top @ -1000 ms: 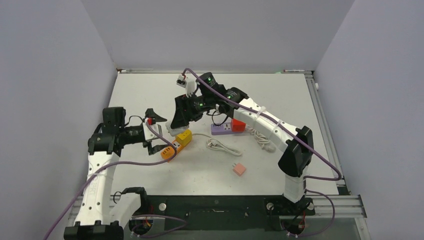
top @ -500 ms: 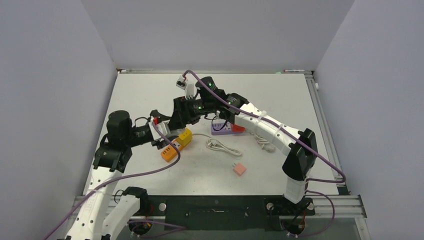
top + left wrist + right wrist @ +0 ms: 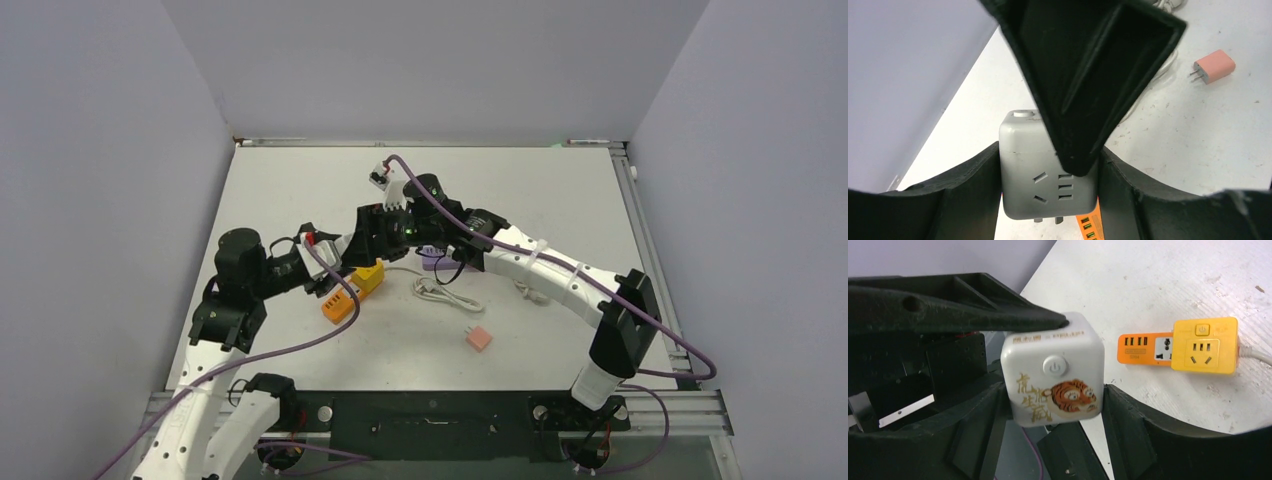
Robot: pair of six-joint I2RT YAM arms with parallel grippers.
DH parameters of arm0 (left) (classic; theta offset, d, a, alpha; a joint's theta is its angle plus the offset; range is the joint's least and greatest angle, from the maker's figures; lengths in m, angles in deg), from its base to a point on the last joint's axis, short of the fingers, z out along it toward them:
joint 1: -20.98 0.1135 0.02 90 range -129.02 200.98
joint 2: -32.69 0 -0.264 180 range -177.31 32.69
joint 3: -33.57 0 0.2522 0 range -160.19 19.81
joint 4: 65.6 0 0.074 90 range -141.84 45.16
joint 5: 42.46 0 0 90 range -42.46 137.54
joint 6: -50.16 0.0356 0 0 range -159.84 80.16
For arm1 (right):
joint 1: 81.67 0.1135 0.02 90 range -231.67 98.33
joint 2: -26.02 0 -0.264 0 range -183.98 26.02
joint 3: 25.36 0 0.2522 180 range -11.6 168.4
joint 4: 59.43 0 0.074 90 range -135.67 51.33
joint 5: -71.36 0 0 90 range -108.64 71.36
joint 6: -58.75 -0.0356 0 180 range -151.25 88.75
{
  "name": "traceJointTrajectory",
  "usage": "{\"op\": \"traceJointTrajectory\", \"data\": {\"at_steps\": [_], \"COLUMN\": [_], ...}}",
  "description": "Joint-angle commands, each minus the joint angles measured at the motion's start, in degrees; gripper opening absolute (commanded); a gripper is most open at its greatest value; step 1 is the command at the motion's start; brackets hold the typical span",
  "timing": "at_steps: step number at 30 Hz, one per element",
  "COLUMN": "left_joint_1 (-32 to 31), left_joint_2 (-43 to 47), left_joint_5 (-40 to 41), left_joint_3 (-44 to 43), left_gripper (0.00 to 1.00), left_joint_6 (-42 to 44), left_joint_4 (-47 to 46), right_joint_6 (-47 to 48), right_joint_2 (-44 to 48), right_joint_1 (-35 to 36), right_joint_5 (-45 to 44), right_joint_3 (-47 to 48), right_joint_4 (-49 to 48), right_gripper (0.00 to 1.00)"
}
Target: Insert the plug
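Left claw (image 3: 1049, 167) closer, seemingly around cube (image 3: 1023, 150)

1. Left arm (image 3: 222, 318) is standing at lower left of the top view, elbow bent, forearm pointing right toward frame centre.
2. Right arm (image 3: 545, 268) is arching from lower right up and left to the same spot.
3. Left gripper (image 3: 1048, 167) is pinching the white cube adapter (image 3: 1023, 170) by two sides.
4. Right gripper (image 3: 1053, 405) is partly open around the same cube, crossed over the left fingers.
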Motion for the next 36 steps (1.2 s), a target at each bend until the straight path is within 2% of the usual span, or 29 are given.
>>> {"op": "traceJointTrajectory", "data": {"at_steps": [1, 8, 13, 20, 25, 29, 33, 35, 36], "left_joint_1": [0.4, 0.1, -0.7, -1.5, -1.6, -1.8, -2.3, -2.4, -2.5], "left_joint_2": [0.0, 0.5, 1.3, 1.5, 1.8, 2.5, 2.7, 3.0, 3.1], "left_joint_5": [5.8, 4.6, 3.2, 3.0, 2.1, 1.1, 0.7, -0.1, -0.5], "left_joint_3": [-0.3, -0.2, 0.4, 0.3, 0.6, 1.1, 0.7, 0.7, 0.8], "left_gripper": [0.07, 0.07, 0.06, 0.06, 0.06, 0.05, 0.05, 0.05, 0.05], "left_joint_6": [-3.5, -5.9, -7.9, -9.7, -10.8, -14.4, -16.7, -17.3, -17.5], "left_joint_4": [-5.6, -5.9, -7.0, -8.2, -8.4, -10.8, -12.1, -12.4, -12.5], "right_joint_6": [-4.2, -6.0, -7.1, -8.5, -8.7, -9.2, -10.3, -10.4, -10.5], "right_joint_2": [5.2, 6.0, 3.5, 1.4, 0.9, 0.0, -0.4, -0.4, -0.5], "right_joint_1": [1.9, 2.0, 2.0, 2.0, 1.9, 2.0, 2.0, 2.0, 2.0], "right_joint_5": [-6.2, -8.5, -6.1, -4.9, -4.2, -2.9, -1.7, -1.6, -1.4], "right_joint_3": [-3.4, -5.4, -4.2, -4.3, -4.8, -5.0, -5.9, -6.1, -6.1], "right_joint_4": [-6.3, -10.7, -12.7, -15.4, -17.0, -18.9, -20.8, -21.2, -21.5], "right_gripper": [0.66, 0.56, 0.63, 0.63, 0.59, 0.64, 0.65, 0.61, 0.55]}}
